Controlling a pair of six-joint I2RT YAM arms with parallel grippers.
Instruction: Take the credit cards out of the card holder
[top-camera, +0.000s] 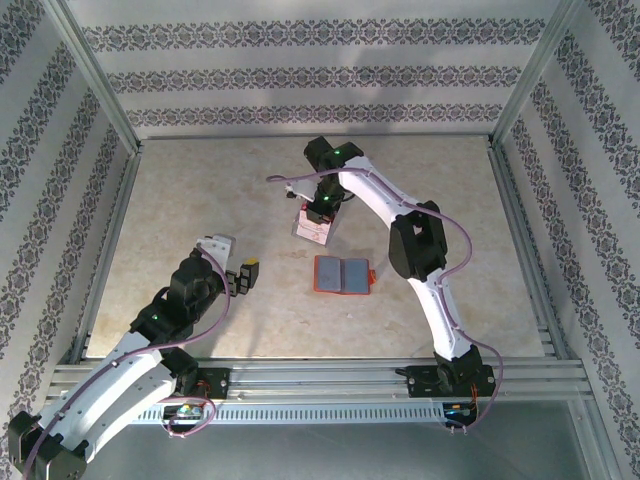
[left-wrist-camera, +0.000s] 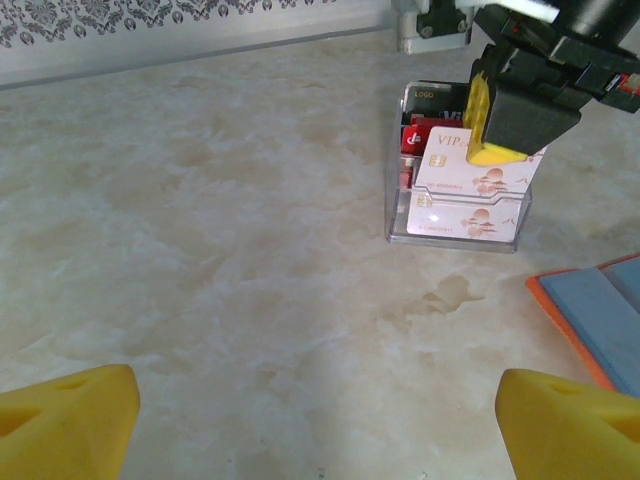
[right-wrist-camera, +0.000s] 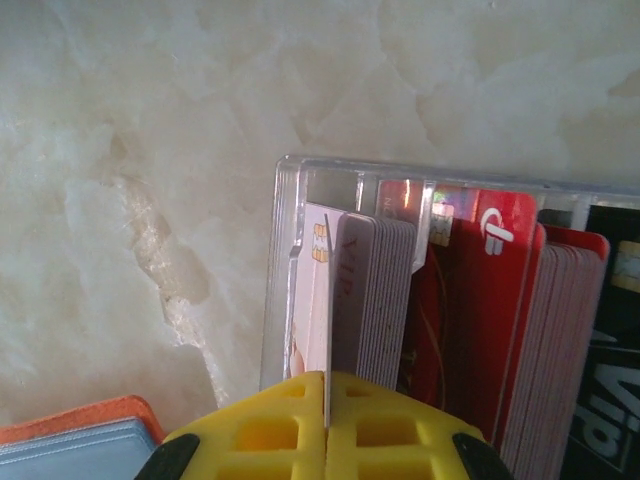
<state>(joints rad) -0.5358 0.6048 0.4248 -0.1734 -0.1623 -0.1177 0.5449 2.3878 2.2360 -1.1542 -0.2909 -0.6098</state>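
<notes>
The card holder lies open and flat on the table, orange-red with grey-blue pockets; its corner also shows in the left wrist view and the right wrist view. My right gripper is shut on a white credit card marked VIP, held on edge at the left end of a clear plastic box. The left wrist view has that gripper above the box with the card partly inside it. My left gripper stands open over bare table, left of the card holder.
The clear box holds several white, red and black cards standing in rows. Metal frame posts and patterned walls bound the table on three sides. A rail runs along the near edge by the arm bases.
</notes>
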